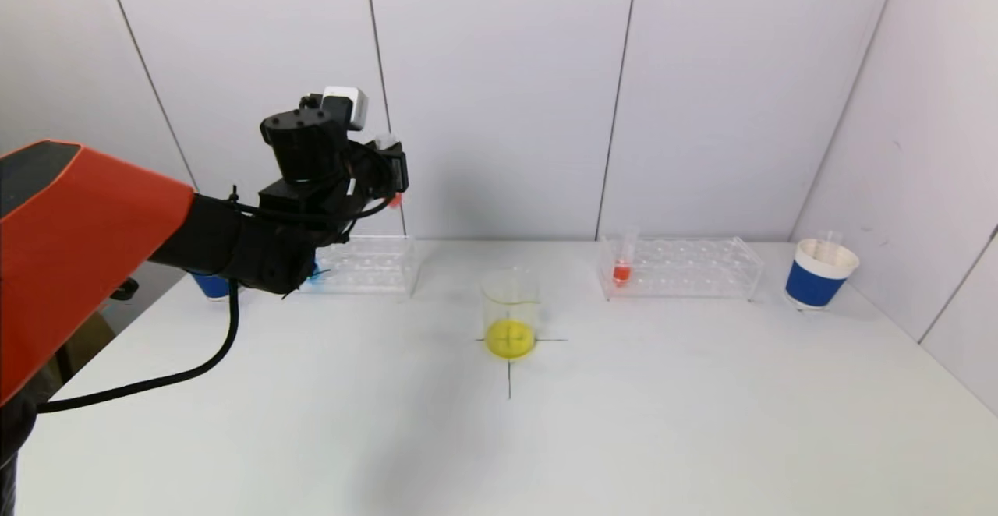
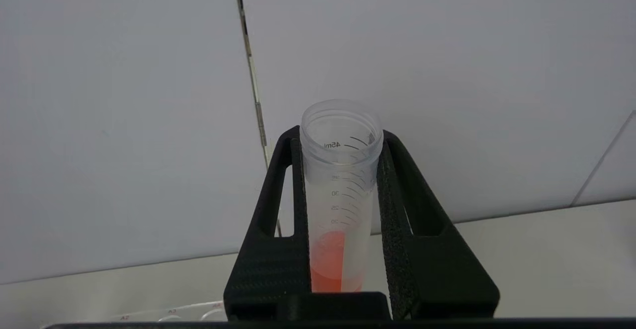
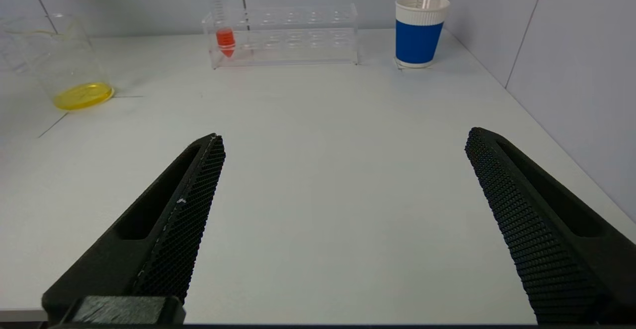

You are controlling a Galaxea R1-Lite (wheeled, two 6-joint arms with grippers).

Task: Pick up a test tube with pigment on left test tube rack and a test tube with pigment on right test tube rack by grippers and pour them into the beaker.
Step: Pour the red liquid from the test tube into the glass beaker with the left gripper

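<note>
Test tube [image 2: 340, 195] clamped in left fingers [image 2: 397, 209]; right fingers [image 3: 198, 195] spread, empty.

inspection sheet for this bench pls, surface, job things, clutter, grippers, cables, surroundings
surface: white table, black cross marked under the beaker.
job's things: beaker with yellow liquid; left rack; right rack holding a tube of red pigment; second red tube lifted.
clutter: blue paper cups, right and left.
grippers: left gripper shut on the second red tube above the left rack; right gripper open, over the table.
cables: black cable hangs from the left arm.
surroundings: pale panel walls.
</note>
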